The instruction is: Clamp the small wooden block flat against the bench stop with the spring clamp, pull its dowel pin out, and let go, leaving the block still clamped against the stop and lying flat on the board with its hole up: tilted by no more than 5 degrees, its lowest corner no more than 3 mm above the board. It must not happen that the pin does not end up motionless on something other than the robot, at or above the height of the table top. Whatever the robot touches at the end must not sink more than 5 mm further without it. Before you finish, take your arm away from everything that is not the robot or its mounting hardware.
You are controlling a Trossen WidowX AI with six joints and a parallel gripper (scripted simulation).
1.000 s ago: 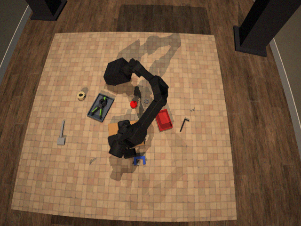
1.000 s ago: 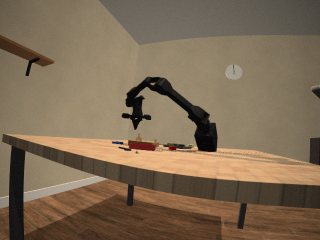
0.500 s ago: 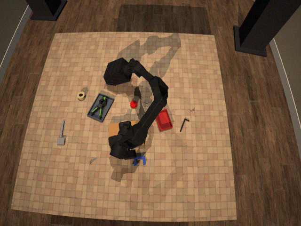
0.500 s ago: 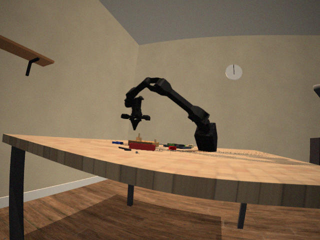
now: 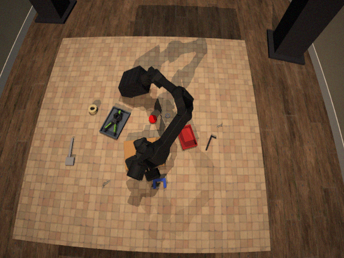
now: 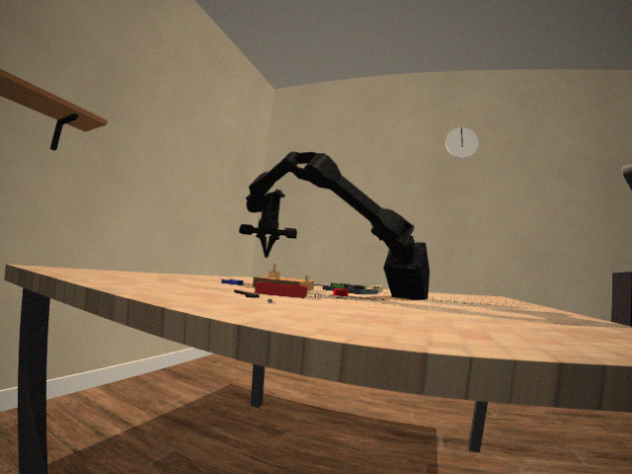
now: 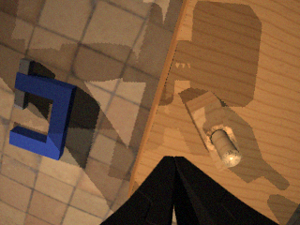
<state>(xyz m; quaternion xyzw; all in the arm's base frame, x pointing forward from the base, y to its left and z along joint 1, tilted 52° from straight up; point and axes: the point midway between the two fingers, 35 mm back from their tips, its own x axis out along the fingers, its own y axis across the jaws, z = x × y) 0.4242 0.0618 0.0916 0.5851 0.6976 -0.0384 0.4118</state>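
My gripper [image 6: 267, 252] is shut and empty. It hangs well above the table, over the near edge of the wooden board [image 7: 250, 56]. In the overhead view the gripper [image 5: 151, 173] hides most of the board [image 5: 130, 145]. The dowel pin [image 7: 224, 146] stands upright on the board, just right of my fingertips [image 7: 174, 161] in the wrist view. Its small wooden block blends with the board; from the side the block and pin [image 6: 275, 270] show on the board. The blue spring clamp [image 7: 40, 115] lies on the table off the board's edge, also seen from above [image 5: 159, 183]. The bench stop is hidden.
A red tray [image 5: 187, 136] lies right of the board, a red round object [image 5: 152, 119] and a washer [image 5: 165, 115] behind it. A dark tray with a green-handled tool [image 5: 115, 122], a tape roll [image 5: 92, 109], a scraper [image 5: 70, 155], a hex key [image 5: 208, 143] and loose screws [image 5: 105, 183] lie around.
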